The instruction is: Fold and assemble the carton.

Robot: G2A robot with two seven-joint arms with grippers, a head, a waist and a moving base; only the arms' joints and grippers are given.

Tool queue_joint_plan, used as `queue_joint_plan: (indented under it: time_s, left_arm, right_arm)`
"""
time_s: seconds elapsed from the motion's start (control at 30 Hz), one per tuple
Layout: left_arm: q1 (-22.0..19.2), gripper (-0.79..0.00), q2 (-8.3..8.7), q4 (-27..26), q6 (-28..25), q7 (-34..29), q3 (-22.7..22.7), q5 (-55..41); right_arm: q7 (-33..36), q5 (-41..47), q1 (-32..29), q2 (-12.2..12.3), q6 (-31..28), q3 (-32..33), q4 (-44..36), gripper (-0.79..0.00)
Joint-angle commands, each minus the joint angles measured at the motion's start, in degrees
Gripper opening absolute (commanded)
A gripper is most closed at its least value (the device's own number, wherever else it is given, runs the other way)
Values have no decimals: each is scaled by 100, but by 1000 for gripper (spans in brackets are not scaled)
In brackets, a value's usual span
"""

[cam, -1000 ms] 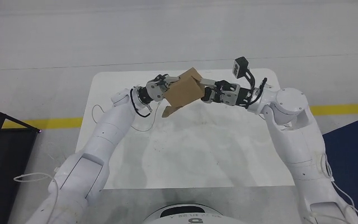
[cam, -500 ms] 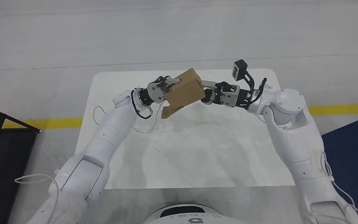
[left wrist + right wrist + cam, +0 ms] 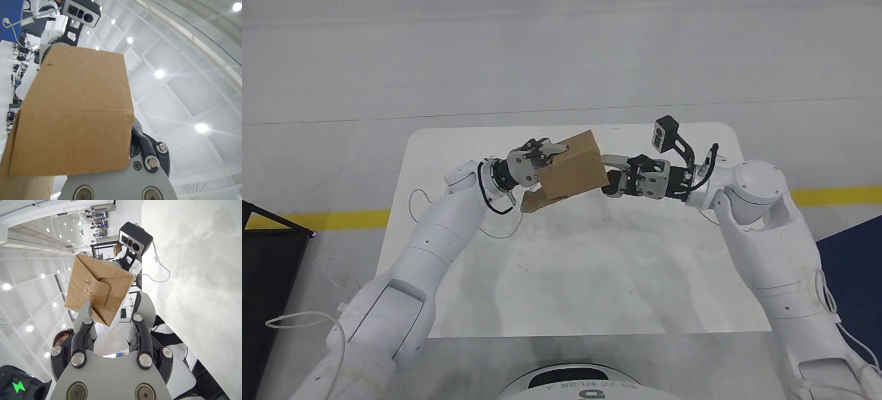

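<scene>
Carton (image 3: pixel 577 170): hanging above tabletop (image 3: pixel 572 290), body squared; left jaws gripping its wall, one flap (image 3: pixel 532 200) there dangling unfolded; right jaws standing wide open, one finger (image 3: pixel 86 308) touching the already-interlocked end.

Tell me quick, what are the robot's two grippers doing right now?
Left gripper: closed, holding the carton.
Right gripper: open, one of its fingers touching the carton's end.

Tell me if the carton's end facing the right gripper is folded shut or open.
Folded shut: in the right wrist view the carton has end flaps overlapping under a rounded tab.
</scene>
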Motion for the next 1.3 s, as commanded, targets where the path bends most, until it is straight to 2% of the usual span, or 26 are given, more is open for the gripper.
queue_joint_plan:
  time_s: [0.0,0.4,0.47,0.6,0.7,0.83,0.97,1.07,1.27]
  left_arm:
    - [-3,-785,6,6,9,0,5,4]
    - [-3,-785,6,6,9,0,5,4]
    - [71,-785,11,-107,24,170,1,35]
    - [192,-785,77,-332,188,114,-80,168]
    - [146,-785,136,-266,168,0,-5,626]
    - [172,-785,137,-451,220,0,-39,236]
    - [207,-785,153,-753,222,0,165,-267]
    - [181,-785,211,-916,223,0,543,-723]
    - [40,-785,397,-856,223,0,1262,-1770]
  right_arm:
    - [-79,70,-6,1,-127,47,13,0]
    - [-105,97,-9,0,-162,60,16,0]
    - [-126,120,-21,-2,-180,60,13,0]
    - [27,762,-194,-8,-338,193,58,0]
    - [306,1093,-249,12,-331,311,204,0]
    - [406,1130,-306,48,-281,403,377,0]
    - [360,884,-333,94,-108,430,408,0]
    - [331,854,-352,116,-101,468,362,0]
    - [253,978,-417,133,-251,573,218,0]
